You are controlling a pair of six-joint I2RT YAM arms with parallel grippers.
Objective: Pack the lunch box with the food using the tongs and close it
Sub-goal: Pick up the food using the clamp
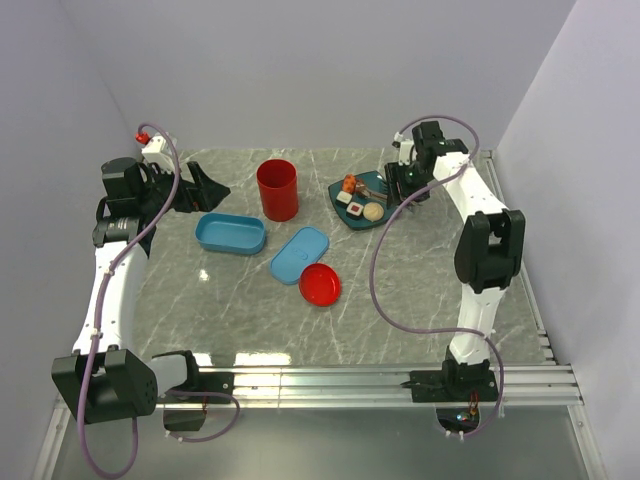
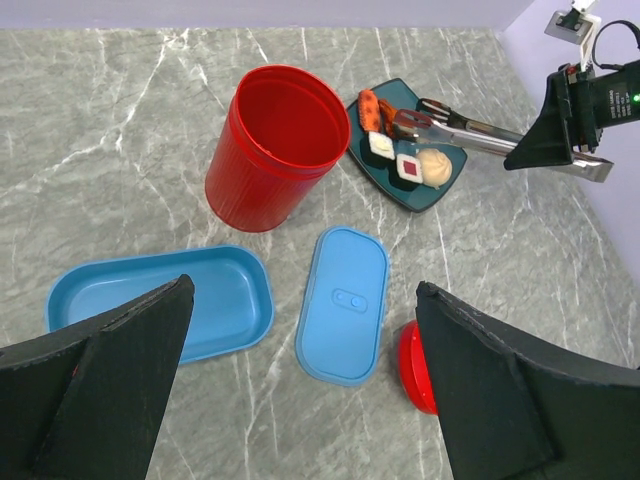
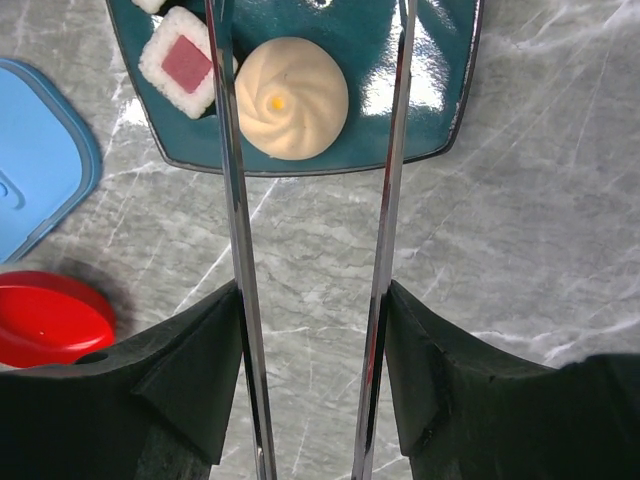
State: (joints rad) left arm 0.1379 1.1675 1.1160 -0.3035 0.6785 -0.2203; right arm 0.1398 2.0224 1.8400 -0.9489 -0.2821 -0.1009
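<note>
The lunch box [image 1: 230,234] lay open and empty left of the table's middle. Its lid [image 1: 300,254] lay flat just to its right, a little apart from it. All the food [image 2: 395,160] sat on a dark teal plate [image 3: 440,70] at the back, just right of a red cup [image 1: 277,189].

The right gripper [image 3: 312,330] held the tongs [image 2: 470,128] toward their joined end, its fingers pressed against the outsides of the two metal arms, which stood partly spread. The arms reached over the plate, and the pale bun [image 3: 291,97] showed between them. Their tips were by the orange pieces, but I could not tell whether they gripped one. The left gripper [image 1: 205,185] hung wide and empty just beyond the box.

The first pick seemed to be in hand. The next move would call for squeezing the tongs onto one piece, lifting it clear, and carrying it left over the lid to the box.
</note>
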